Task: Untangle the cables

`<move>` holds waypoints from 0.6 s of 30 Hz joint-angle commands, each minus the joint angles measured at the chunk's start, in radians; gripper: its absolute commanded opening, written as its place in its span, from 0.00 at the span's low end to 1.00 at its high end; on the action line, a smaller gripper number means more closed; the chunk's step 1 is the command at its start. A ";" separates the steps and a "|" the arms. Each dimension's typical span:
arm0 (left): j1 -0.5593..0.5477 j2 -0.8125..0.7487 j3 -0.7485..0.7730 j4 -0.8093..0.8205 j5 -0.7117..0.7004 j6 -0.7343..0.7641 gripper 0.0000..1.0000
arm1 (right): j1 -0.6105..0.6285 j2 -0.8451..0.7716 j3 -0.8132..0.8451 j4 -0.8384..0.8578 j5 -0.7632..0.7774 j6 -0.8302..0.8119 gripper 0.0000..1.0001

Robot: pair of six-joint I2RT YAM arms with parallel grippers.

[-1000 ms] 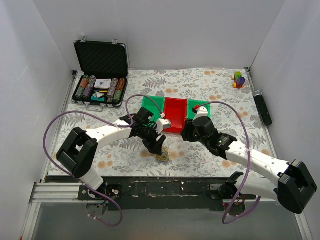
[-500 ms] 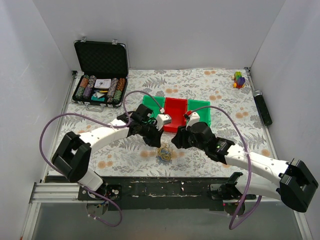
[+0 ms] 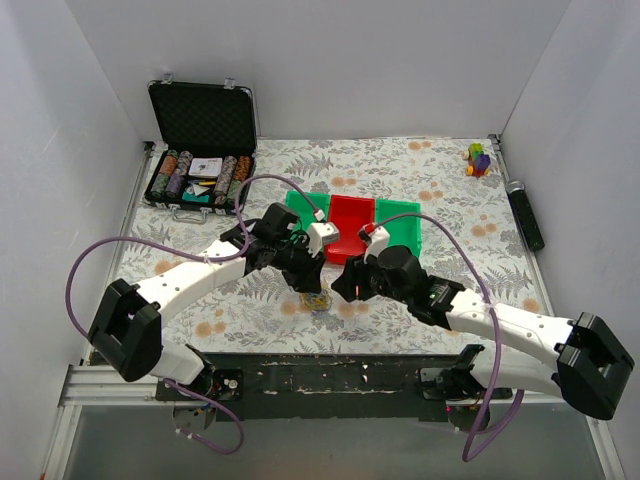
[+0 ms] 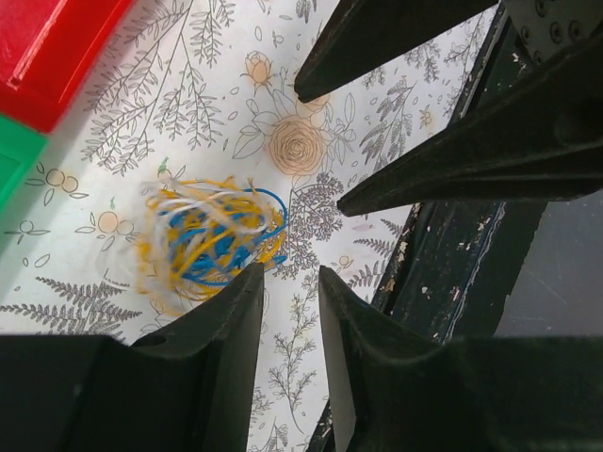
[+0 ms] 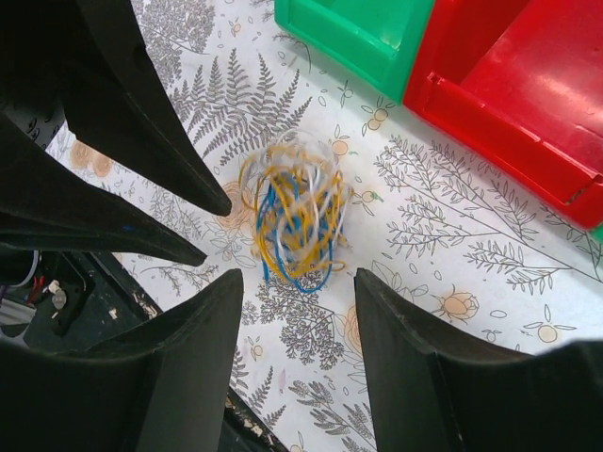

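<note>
A small tangled bundle of yellow, blue and white cables (image 3: 318,300) lies on the floral table near its front edge. In both wrist views it is blurred while the table print around it is sharp. My left gripper (image 3: 310,282) hovers just behind and left of it, and my right gripper (image 3: 345,287) just right of it. In the left wrist view the bundle (image 4: 212,245) sits beside the left fingertip; the left gripper (image 4: 290,278) is narrowly open and empty. In the right wrist view the bundle (image 5: 297,221) lies ahead of the partly open, empty right gripper (image 5: 297,282).
A red bin (image 3: 350,225) stands between two green bins (image 3: 400,222) just behind the grippers. An open poker-chip case (image 3: 200,140) is at the back left, toy blocks (image 3: 479,158) at the back right, and a black cylinder (image 3: 525,215) along the right edge. The black front rail (image 3: 330,365) is close.
The left gripper has risen and the right gripper has moved in toward it over the bundle. The right arm has swung left and forward. The bundle has shifted slightly left and back.
</note>
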 commanded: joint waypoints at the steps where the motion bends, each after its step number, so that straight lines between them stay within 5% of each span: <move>1: -0.005 -0.011 -0.026 -0.028 -0.035 0.029 0.32 | 0.015 0.031 -0.016 0.063 -0.016 -0.005 0.59; 3: -0.005 -0.018 -0.034 -0.036 -0.061 0.036 0.36 | 0.017 0.043 -0.019 0.066 -0.013 -0.003 0.59; 10: 0.009 -0.072 -0.089 -0.073 -0.161 0.050 0.73 | 0.027 0.086 -0.007 0.082 -0.005 -0.012 0.59; 18: 0.064 -0.120 -0.132 -0.116 -0.140 0.096 0.79 | 0.030 0.139 0.036 0.091 -0.008 -0.026 0.59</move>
